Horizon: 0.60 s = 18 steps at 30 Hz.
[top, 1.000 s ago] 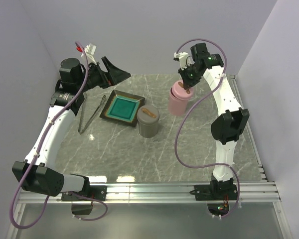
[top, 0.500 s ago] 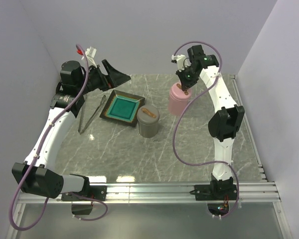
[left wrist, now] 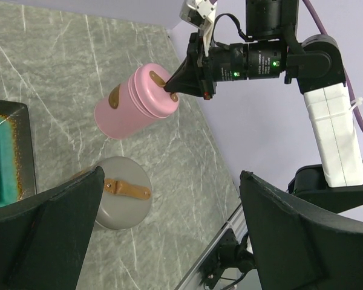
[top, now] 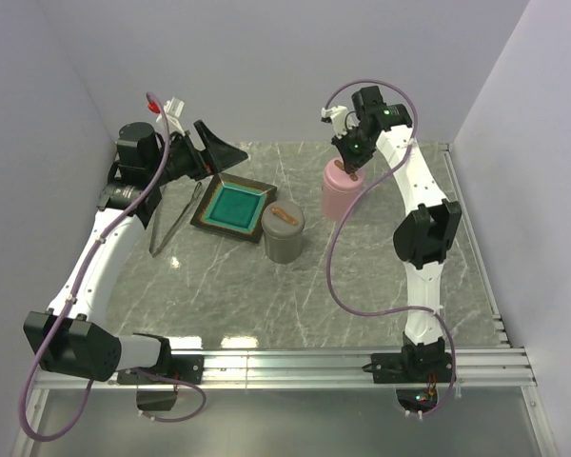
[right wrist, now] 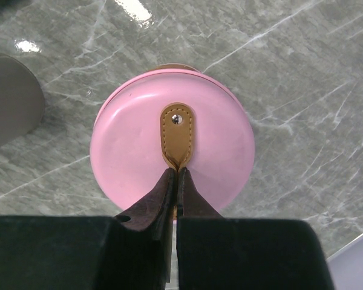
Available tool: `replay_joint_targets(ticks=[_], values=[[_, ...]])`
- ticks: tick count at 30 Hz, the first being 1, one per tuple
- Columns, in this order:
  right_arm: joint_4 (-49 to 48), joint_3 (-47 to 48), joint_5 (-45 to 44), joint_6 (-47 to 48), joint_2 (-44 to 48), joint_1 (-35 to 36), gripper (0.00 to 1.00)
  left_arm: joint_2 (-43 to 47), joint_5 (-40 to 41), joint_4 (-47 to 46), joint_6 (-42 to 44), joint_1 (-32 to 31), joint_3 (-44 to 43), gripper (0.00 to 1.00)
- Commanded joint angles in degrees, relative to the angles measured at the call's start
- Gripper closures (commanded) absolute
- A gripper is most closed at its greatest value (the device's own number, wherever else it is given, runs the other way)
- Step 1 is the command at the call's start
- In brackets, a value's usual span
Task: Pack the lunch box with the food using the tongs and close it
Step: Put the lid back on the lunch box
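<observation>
**Right fingers pinch the pink lunch box's lid strap; tongs lie untouched on the desk**

The overhead view alone shows the tongs (top: 179,214). They lie flat on the desk (top: 266,295), just left of the square plate (top: 234,205), running from the plate's far-left corner towards the near edge. Neither wrist camera catches them.

The right wrist view gives the grip in detail. The right fingers (right wrist: 151,211) are pressed together on the middle of the brown strap (right wrist: 177,136), which is riveted to the centre of the pink lunch box (right wrist: 127,151) lid. The overhead view shows only the fingers meeting the top of the box.

The left wrist view shows the same grip from the side, with the pink box's lid seated on its body and a second brown tab on its wall. It also shows the left fingers (left wrist: 42,241) spread wide with nothing between them.

By count there are two arms, two lidded round containers, one plate with a teal centre and one pair of tongs. The grey container (top: 284,231) also carries a brown strap on its lid. It stands just right of the plate's near corner, with the pink box beyond it to the right.

The left fingers are raised over the far-left corner of the desk, above the tongs' far end and apart from them. The right fingers are well apart from the tongs, across the plate.
</observation>
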<state>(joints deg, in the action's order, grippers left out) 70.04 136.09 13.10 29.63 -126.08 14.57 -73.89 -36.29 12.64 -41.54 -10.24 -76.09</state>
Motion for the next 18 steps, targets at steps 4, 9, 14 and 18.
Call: replay_joint_targets(ticks=[4,9,14,18], values=[[2.0,2.4,-1.6,2.0,-2.7,1.5,1.00,2.2,-1.6,-2.5,-0.9,0.6,0.6,0.01],[2.6,1.6,-2.6,2.5,-3.6,1.9,1.00,2.3,-2.1,-3.2,-1.3,0.9,1.6,0.01],[4.0,0.6,-1.9,2.7,-4.3,2.5,1.00,2.3,-2.7,-3.7,-1.7,1.2,2.2,0.01],[5.5,-0.1,1.7,2.3,-4.2,2.5,1.00,2.1,-2.8,-3.2,-1.5,1.5,1.8,0.01]])
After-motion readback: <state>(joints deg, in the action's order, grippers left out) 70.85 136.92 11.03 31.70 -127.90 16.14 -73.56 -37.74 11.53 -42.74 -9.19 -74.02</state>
